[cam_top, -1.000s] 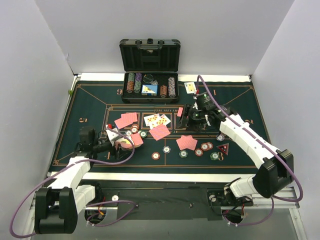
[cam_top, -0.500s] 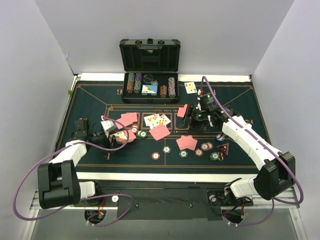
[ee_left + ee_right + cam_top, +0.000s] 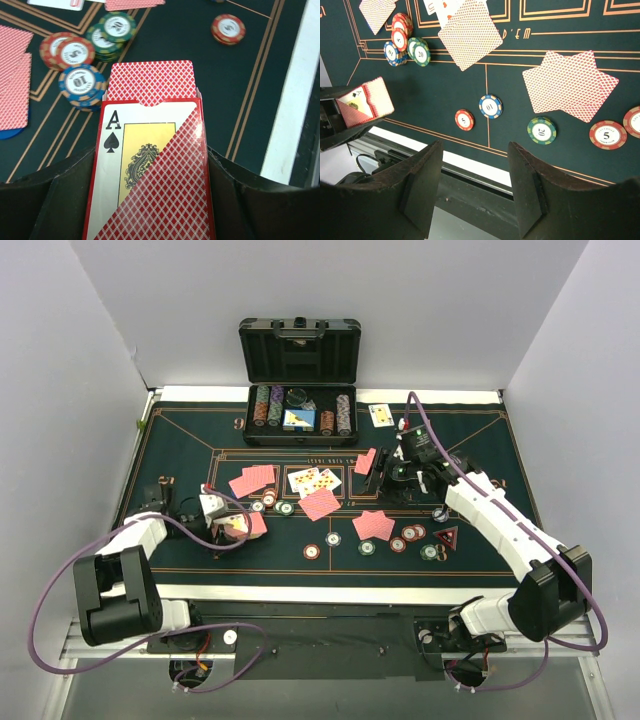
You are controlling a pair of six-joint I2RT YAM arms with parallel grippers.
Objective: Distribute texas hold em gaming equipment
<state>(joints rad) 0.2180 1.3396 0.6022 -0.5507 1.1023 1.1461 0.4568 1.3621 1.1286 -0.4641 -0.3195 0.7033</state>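
Two arms work here. The left gripper (image 3: 150,150) clamps a red card box (image 3: 150,200) with playing cards (image 3: 150,80) poking out, its forearm reaching rightward, low over the felt (image 3: 180,440). The right gripper (image 3: 475,146) hangs raised, jaws apart, above scattered chips (image 3: 490,106).

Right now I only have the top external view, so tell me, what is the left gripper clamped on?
Observer: The left gripper is shut on a red card box. The box has an ace of spades printed on its face.
Operator: Are cards poking out of it?
Observer: Yes. A stack of red-backed cards sticks partway out of the box's open end, toward the chips.
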